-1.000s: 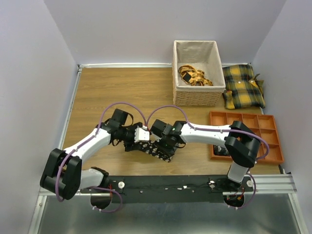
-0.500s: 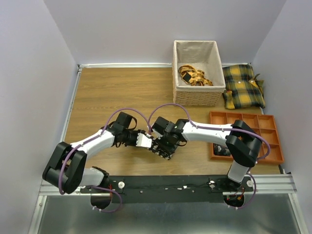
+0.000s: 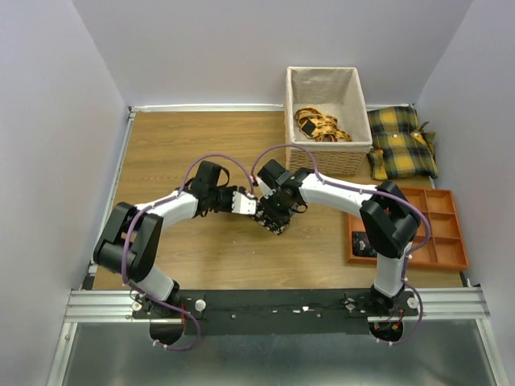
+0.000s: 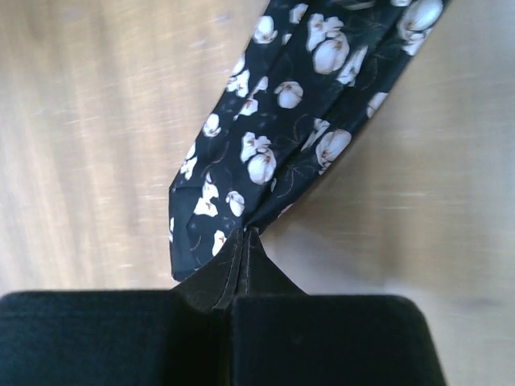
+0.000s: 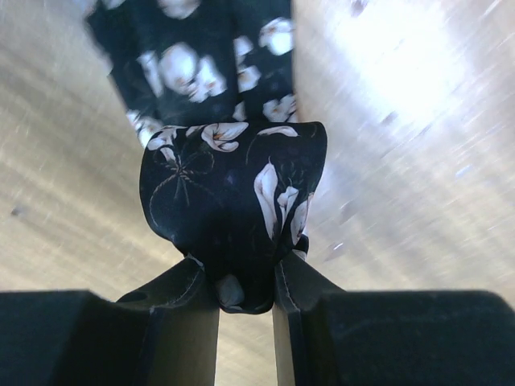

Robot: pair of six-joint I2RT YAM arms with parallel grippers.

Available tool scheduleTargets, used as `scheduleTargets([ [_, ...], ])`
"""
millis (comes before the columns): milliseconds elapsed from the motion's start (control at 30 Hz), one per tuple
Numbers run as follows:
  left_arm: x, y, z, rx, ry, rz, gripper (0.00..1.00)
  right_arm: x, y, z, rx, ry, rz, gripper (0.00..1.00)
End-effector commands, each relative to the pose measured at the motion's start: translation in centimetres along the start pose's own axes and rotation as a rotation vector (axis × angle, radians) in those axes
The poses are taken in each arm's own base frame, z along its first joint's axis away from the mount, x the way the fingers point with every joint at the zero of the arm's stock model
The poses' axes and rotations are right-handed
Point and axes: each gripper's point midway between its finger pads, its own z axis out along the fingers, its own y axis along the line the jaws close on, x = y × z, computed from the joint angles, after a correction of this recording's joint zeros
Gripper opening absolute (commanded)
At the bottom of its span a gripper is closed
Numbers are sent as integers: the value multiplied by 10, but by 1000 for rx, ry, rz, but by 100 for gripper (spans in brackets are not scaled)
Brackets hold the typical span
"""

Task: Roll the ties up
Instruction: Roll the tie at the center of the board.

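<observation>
One of the ties (image 3: 272,220), black with white flowers, is held between both grippers over the middle of the wooden table. In the left wrist view it (image 4: 278,133) runs away as a folded strip, and my left gripper (image 4: 246,235) is shut on its near edge. In the right wrist view a rolled-up part of the tie (image 5: 233,189) bulges between the fingers of my right gripper (image 5: 245,281), which is shut on it. From above, the left gripper (image 3: 254,206) and right gripper (image 3: 275,211) almost meet, tip to tip.
A wicker basket (image 3: 328,161) with yellow-and-black fabric (image 3: 320,125) inside stands at the back right. Plaid cushions (image 3: 402,143) lie to its right. An orange compartment tray (image 3: 438,217) sits at the right, with a dark item (image 3: 366,241) in a near compartment.
Both grippers and the tie have moved away from the near edge toward the table's middle. The left gripper, open a second ago, has shut on the tie.
</observation>
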Motion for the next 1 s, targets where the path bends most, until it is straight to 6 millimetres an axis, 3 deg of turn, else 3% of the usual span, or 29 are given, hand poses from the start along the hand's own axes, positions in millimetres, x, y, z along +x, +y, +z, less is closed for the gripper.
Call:
scheduleTargets([
  [0,10,45,8,-59,-34,93,0,-16,-13,3,23,-12,-195,2],
  [133,29,66,7,-97,-7,114,0,9,-16,3,8,73,-220,2],
  [200,37,66,8,-86,6,150,0,23,-14,6,-8,92,-207,1],
  [400,51,61,10,-72,27,179,0,35,-3,3,-59,123,-136,2],
  [533,60,64,6,-93,36,164,0,58,2,3,-81,151,-96,2],
  [633,60,57,1,-58,20,158,0,58,3,3,-86,145,-91,2],
  [667,50,38,1,9,-35,136,0,47,3,4,-84,116,-96,2],
  [733,28,36,-12,18,-103,138,35,36,3,7,-80,104,-98,2],
  [767,18,21,-16,73,-139,110,48,23,3,4,-82,87,-103,2],
  [800,0,21,-25,77,-196,112,80,18,3,4,-83,84,-108,2],
  [833,-9,22,-30,82,-223,107,86,17,2,7,-83,95,-110,3],
  [867,-14,10,-36,122,-237,90,88,19,0,6,-75,117,-122,3],
  [900,-25,9,-45,123,-261,126,88,10,0,2,-73,108,-127,3],
  [967,-32,-4,-53,149,-277,144,85,15,-2,3,-66,149,-128,4],
])
